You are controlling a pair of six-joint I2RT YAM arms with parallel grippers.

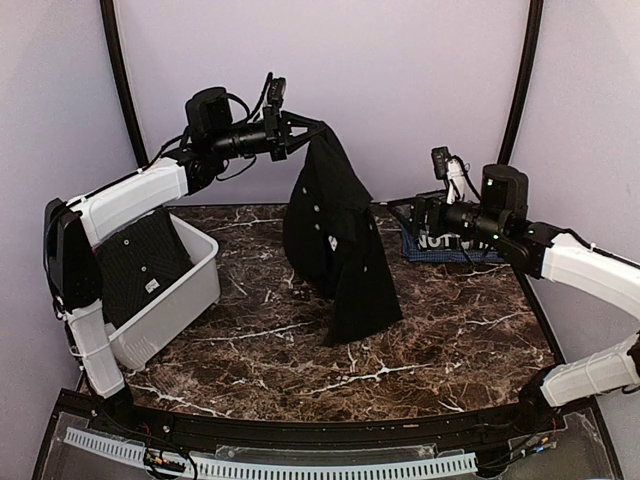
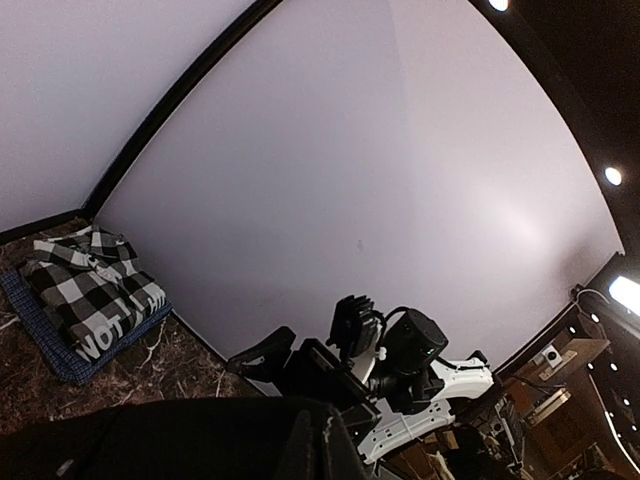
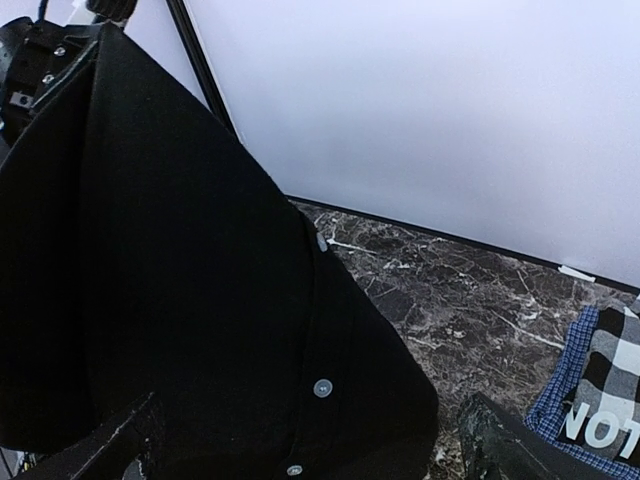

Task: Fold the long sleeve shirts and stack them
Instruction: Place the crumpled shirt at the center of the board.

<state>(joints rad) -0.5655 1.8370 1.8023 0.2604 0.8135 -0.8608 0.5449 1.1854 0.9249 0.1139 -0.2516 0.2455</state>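
Though outside wrist views, dark shirt (image 1: 140,265) in bin (image 1: 175,312).

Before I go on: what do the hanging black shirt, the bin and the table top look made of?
The black shirt looks like soft matte cloth: it drapes in loose folds and has small pale buttons. The bin is probably rigid plastic: smooth white, with thin straight walls. The table top has a dark brown marble look with white veins; real stone or a print, I cannot tell.
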